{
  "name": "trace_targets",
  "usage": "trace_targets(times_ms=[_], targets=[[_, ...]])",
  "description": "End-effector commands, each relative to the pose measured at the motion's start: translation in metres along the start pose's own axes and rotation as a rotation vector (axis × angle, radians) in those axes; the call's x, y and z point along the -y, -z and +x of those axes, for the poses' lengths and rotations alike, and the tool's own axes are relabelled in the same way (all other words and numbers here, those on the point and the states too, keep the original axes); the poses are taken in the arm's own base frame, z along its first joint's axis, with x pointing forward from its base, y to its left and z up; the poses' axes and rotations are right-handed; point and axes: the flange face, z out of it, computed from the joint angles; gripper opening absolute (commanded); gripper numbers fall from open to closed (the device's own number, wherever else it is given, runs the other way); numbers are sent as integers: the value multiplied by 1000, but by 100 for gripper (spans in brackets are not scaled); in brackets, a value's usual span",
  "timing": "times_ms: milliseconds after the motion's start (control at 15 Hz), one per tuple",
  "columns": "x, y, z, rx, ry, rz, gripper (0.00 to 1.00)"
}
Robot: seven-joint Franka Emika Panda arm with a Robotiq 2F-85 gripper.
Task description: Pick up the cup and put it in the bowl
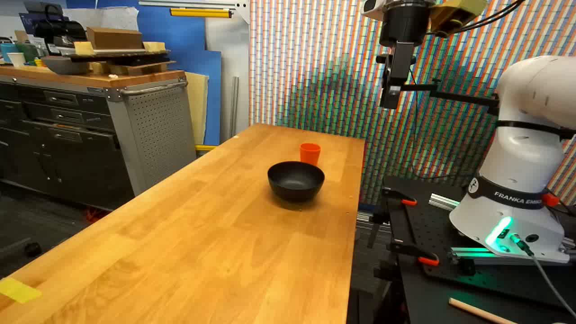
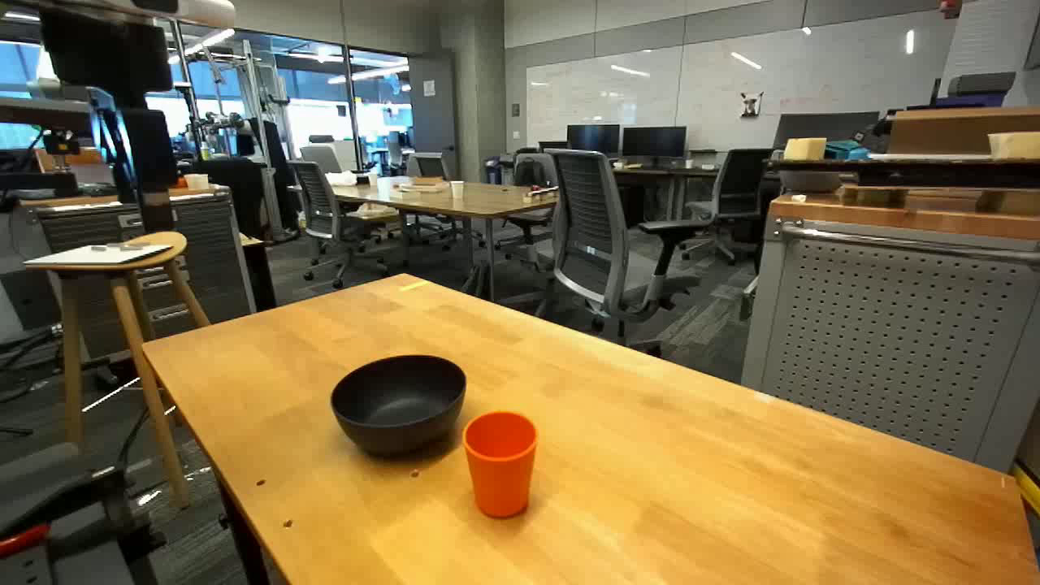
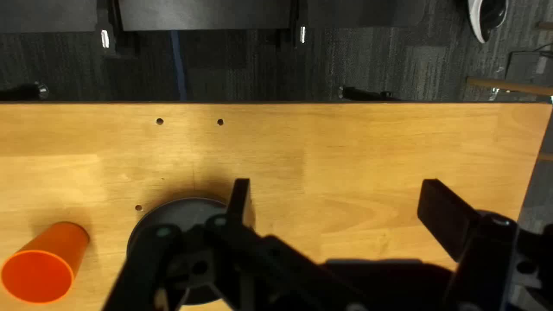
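Observation:
The orange-red cup (image 1: 309,155) stands upright on the wooden table beside the black bowl (image 1: 295,184), which partly hides its base in that exterior view. In an exterior view the cup (image 2: 500,467) and the bowl (image 2: 398,410) both show fully, close together. Both look empty. My gripper (image 1: 390,101) hangs high above the table level, pointing down, off the table's edge on the robot's side. In the wrist view my gripper (image 3: 336,185) is open with nothing between its fingers. Its left finger covers part of the bowl (image 3: 183,214). The cup (image 3: 65,246) lies farther left there.
The wooden table (image 1: 225,225) has a strip of yellow tape (image 1: 19,290) near one end. The robot's black base stand (image 1: 450,279) is alongside, across a gap. A patterned wall (image 1: 306,67) rises behind the table end. A wooden stool (image 2: 122,260) stands near another end.

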Motion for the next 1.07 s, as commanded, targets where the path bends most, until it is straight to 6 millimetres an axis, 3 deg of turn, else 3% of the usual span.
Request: trace_targets(times_ms=[0,733,1000], targets=[[0,1,0,-1,0,0,100],[0,3,0,-4,1,0,100],[-22,-12,49,-136,-33,-143,100]])
